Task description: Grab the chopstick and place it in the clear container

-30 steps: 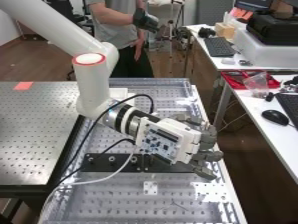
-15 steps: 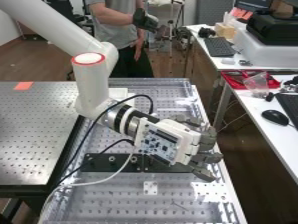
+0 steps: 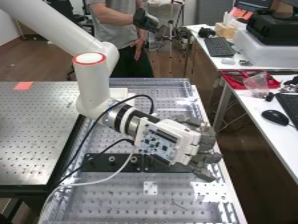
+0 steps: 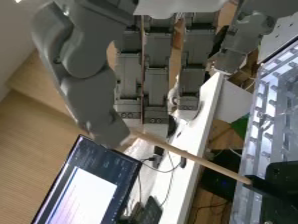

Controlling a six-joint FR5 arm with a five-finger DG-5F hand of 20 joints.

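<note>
The hand [image 3: 203, 155] is over the right side of the bench, its fingers extended. In the wrist view the hand [image 4: 156, 80] has straight fingers, with the thumb opposite them. A thin wooden chopstick [image 4: 199, 161] slants between the thumb's tip and a black fixture [image 4: 276, 182] at the bench. One end lies at the thumb tip, which partly covers it; whether they touch I cannot tell. The black plate [image 3: 106, 162] lies across the bench below the wrist. Clear plastic [image 3: 113, 200] covers the perforated bench; whether it is the container I cannot tell.
A dark perforated table [image 3: 40, 135] adjoins on the left. Cables [image 3: 110, 175] loop from the wrist over the bench. To the right, a white desk [image 3: 266, 135] holds a red tray [image 3: 233, 80], a mouse [image 3: 274, 117] and keyboards. A monitor [image 4: 86, 185] stands beyond the hand.
</note>
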